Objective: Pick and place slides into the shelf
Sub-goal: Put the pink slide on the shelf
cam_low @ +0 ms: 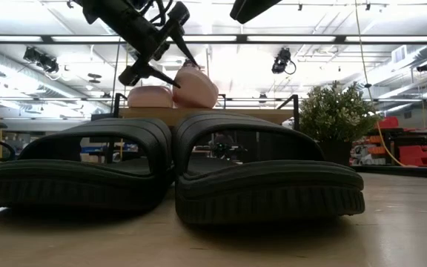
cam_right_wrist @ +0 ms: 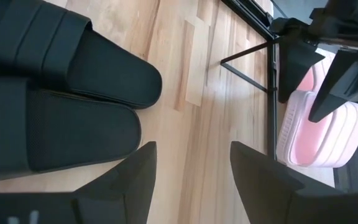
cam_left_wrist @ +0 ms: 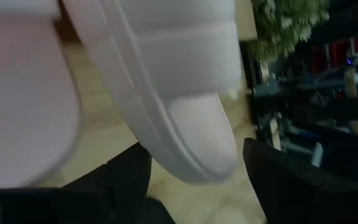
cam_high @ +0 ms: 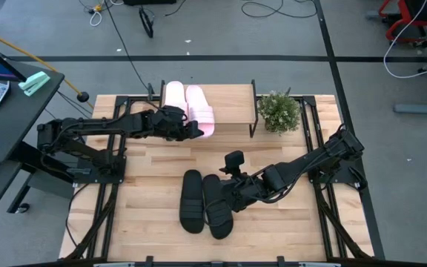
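Left claw hides part of pink slides.

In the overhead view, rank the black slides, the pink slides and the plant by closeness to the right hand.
1. Black slides, right beside the right hand.
2. Pink slides, on the shelf, at the left hand.
3. Plant, table's far right; nearly tied with the pink slides.

A potted plant stands on the slatted table.

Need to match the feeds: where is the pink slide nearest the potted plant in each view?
High: the pink slide lies on the shelf, by the left gripper.
Low: top centre, behind the black slides.
Left wrist: fills the frame.
Right wrist: right edge.
Shared landmark: the potted plant.
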Available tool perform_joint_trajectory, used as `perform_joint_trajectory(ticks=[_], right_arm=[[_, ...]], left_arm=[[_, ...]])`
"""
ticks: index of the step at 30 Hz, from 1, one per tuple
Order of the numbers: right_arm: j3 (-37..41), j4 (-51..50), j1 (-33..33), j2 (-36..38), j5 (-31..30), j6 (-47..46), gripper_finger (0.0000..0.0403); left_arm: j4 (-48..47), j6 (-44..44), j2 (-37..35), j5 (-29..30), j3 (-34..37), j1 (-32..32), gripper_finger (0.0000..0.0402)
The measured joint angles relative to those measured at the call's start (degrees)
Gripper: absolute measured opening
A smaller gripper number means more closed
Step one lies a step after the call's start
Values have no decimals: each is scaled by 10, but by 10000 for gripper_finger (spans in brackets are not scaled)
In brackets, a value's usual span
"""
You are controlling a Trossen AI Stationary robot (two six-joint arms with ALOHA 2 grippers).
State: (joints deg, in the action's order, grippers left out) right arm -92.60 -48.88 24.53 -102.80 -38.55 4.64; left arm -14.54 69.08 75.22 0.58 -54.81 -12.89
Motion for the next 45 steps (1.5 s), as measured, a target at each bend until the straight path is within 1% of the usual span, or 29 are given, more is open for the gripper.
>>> perform_joint_trajectory(ticks=[4, 13, 18, 21, 25, 27, 30, 32, 36, 43, 45], right_arm=[[0, 0, 0, 0, 2, 0, 211], [0, 0, 0, 0, 2, 0, 211], [0, 0, 0, 0, 3, -1, 211], [0, -5, 0, 0, 3, -3, 211], [0, -10, 0, 0, 4, -13, 211], [0, -14, 0, 0, 4, -18, 211], [0, -15, 0, 0, 3, -21, 211], [0, -15, 0, 0, 3, -21, 211], [0, -15, -6, 0, 3, -21, 211], [0, -16, -33, 0, 3, -30, 211], [0, -16, -41, 0, 3, -34, 211]], left_arm=[[0, 8, 0, -44, 0, -2, 261], [1, 13, 0, -73, 0, 13, 263], [6, 4, -21, -71, 0, 42, 263], [6, -20, -45, -40, 1, 71, 263], [3, -53, -96, 34, 1, 129, 261], [1, -79, -122, 95, 1, 170, 261], [-3, -125, -156, 201, 0, 244, 261], [-8, -145, -167, 267, 0, 297, 260], [-16, -173, -168, 401, 0, 410, 260], [-32, -170, -133, 642, 0, 614, 256], [-33, -171, -121, 701, 0, 667, 255]])
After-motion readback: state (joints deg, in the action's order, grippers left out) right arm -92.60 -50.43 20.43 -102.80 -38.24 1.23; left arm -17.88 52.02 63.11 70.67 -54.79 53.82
